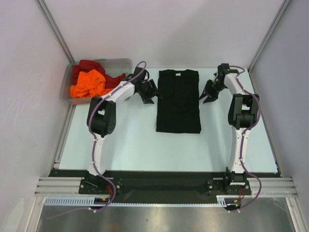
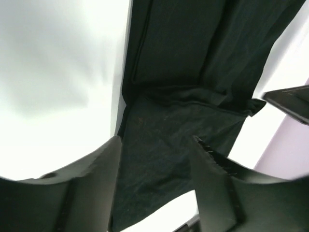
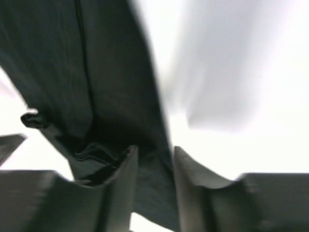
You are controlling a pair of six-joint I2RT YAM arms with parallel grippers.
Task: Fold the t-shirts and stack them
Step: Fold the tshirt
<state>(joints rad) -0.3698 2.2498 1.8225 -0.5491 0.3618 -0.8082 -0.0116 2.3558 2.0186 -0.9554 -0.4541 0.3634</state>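
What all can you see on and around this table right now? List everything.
black t-shirt: one, black, folded into a rectangle, flat at mid-table
orange t-shirt: one, bright orange, crumpled in the bin, near side
dark red t-shirt: one, dark red, crumpled in the bin, behind the orange one
plastic bin: one, clear grey, table's far left corner
table: one, pale
left arm, right arm: two, white and black, flanking the black t-shirt
left gripper: one, black, open, by the shirt's left edge
right gripper: one, black, open, by its right edge
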